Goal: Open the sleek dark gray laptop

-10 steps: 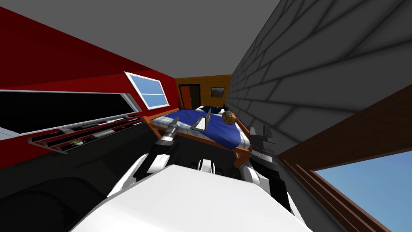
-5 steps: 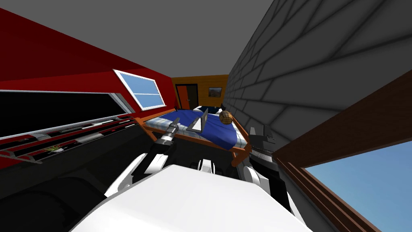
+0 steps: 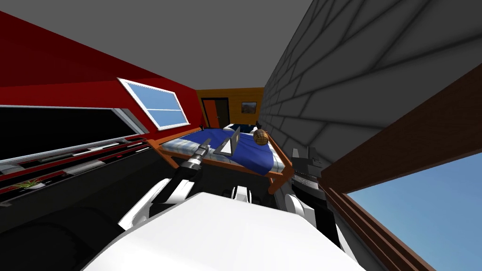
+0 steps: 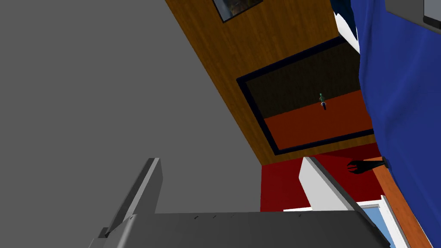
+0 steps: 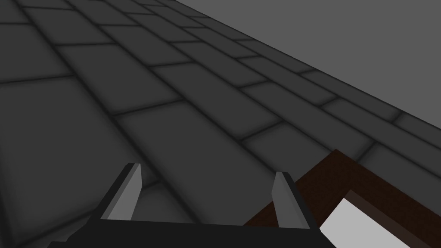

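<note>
Grey and thin, the laptop [image 3: 229,142] lies on the blue-covered bed [image 3: 254,159], about midway across it and nearer the foot than the head. Its lid [image 3: 236,138] stands raised steeply off the pale lower half, so it looks open rather than folded flat. How far back the lid leans I cannot tell from the head view. A brown ball [image 3: 261,136] also rests on the bed, just beyond the laptop toward the head end and apart from it.

The left pincer [image 3: 205,146] hovers over the foot edge of the bed, short of the laptop and not touching it. The left wrist view shows its fingers spread wide with nothing between them and the bed's blue cover running close beside the hand. The right pincer [image 3: 303,153] hangs off the other foot corner of the bed, well apart from the laptop, equally wide and empty.

As I judge it, the main step is not yet done, since the lid is only partly open and no hand grips it. What is left is a push to tip the lid further back, and drawing the left arm clear of the bed.
</note>
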Tool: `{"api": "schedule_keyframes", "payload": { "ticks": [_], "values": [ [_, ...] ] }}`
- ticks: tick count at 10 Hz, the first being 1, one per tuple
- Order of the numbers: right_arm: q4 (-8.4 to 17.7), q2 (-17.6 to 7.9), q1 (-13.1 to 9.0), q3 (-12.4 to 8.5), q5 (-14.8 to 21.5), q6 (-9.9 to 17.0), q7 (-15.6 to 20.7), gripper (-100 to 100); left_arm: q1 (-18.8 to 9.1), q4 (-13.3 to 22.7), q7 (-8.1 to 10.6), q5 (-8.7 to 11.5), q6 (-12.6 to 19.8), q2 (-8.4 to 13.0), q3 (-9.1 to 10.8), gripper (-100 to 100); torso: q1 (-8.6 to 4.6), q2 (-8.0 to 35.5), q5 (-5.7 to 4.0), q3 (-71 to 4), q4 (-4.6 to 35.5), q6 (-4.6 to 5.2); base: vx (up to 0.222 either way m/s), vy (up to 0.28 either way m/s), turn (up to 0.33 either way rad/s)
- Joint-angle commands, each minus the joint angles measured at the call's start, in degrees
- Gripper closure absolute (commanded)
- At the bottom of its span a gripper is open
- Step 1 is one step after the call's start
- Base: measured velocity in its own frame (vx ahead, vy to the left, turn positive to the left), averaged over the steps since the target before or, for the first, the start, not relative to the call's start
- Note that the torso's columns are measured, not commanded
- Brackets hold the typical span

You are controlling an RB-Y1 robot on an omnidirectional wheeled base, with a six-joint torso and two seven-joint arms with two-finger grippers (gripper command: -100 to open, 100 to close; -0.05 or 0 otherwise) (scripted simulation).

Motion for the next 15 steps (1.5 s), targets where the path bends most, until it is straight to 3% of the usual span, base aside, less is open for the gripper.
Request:
{"api": "schedule_keyframes", "payload": {
  "ticks": [1, 9, 15],
  "values": [
    [0.0, 0.0, 0.0, 0.0, 0.0, 0.0, 0.0, 0, 0.4, -0.4, 0.11, -0.5, 3.1, 2.4, 0.4, -100, 0.01, 0.0, 0.0, 0.0, 0.0, 0.0, 0.044, -0.062, -0.102],
    [0.0, 0.0, 0.0, 0.0, 0.0, 0.0, 0.0, 0, 1.8, -0.9, 0.53, -2.4, 13.7, 11.9, 1.82, -100, 0.02, 0.0, 0.0, 0.0, 0.0, 0.0, 0.053, -0.066, -0.096],
    [0.0, 0.0, 0.0, 0.0, 0.0, 0.0, 0.0, 0, 2.8, -3.0, 0.81, -3.7, 20.9, 17.2, 2.78, -100, 0.03, 0.0, 0.01, 0.0, 0.0, 0.0, 0.056, -0.06, -0.083]
  ]
}}
